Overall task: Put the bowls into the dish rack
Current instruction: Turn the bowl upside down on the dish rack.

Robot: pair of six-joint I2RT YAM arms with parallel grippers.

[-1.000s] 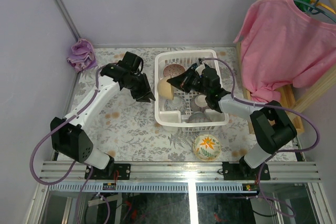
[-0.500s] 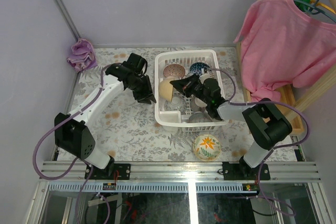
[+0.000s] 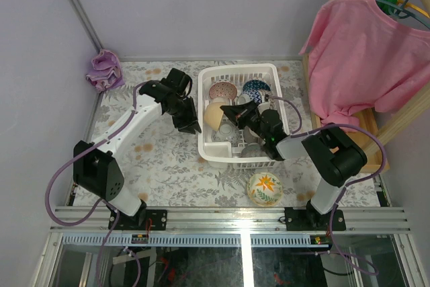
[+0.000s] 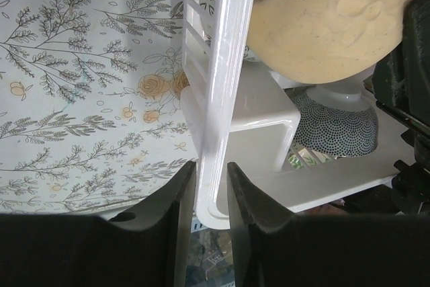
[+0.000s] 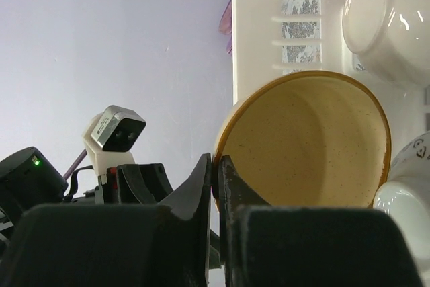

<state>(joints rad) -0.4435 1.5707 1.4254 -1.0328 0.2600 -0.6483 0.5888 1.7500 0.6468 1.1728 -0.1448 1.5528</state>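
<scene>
Right gripper (image 5: pixel 216 186), lower centre, pinches tan bowl (image 5: pixel 309 146) by its rim; left gripper (image 4: pixel 211 199) hovers over dish rack (image 4: pixel 225 65) wall. Risk: bowl pivots, slips free.

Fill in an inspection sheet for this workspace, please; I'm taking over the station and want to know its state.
Surface: tablecloth, floral print.
Job's things: rack holds pink bowl, blue bowl, tan bowl and others; flowered bowl sits outside, near edge.
Clutter: purple cloth, far left corner.
Grippers: left gripper hovers over rack wall; right gripper pinches tan bowl's rim.
Cables: purple cable loops beside each arm.
Surroundings: pink shirt on hanger, right.
</scene>
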